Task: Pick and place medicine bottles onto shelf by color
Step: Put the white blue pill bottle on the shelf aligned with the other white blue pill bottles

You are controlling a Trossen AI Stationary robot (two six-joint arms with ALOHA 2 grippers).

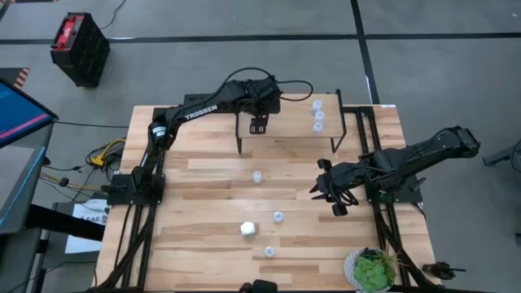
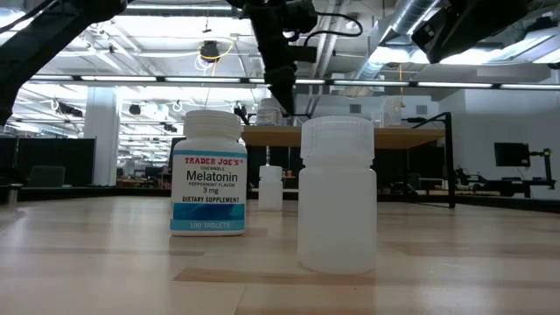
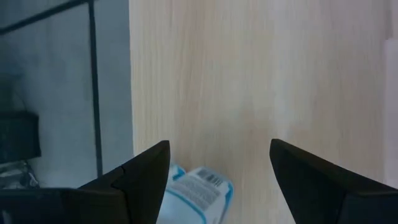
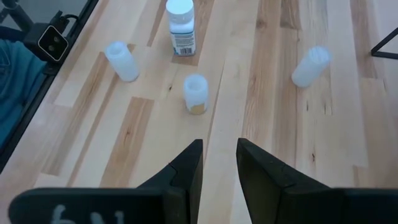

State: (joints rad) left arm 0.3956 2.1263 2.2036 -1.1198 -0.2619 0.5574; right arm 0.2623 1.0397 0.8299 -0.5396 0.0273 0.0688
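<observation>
The shelf (image 1: 289, 134) stands at the table's far side. Three pale translucent bottles (image 1: 318, 116) stand on its right end. My left gripper (image 3: 217, 146) is open above the shelf's left part (image 1: 258, 124), pointing down. A white bottle with a blue label (image 3: 199, 193) is between its fingers, close to one finger. On the table stand a white Melatonin bottle (image 1: 248, 229) and three translucent bottles (image 1: 257, 176) (image 1: 278, 216) (image 1: 269, 251). My right gripper (image 4: 219, 149) is empty, its fingers a narrow gap apart, and hovers right of them (image 1: 330, 195). My left gripper comes at the white labelled bottle (image 3: 199, 193) from above, with its fingers on either side. One finger (image 3: 146, 171) is right beside the bottle's side. I cannot tell whether it touches. The bottle's foot is out of view.
A green plant in a white pot (image 1: 372, 268) stands at the table's near right corner. The shelf's thin black legs (image 1: 334, 142) come down onto the table's far part. The shelf's middle (image 1: 285, 114) is bare wood.
</observation>
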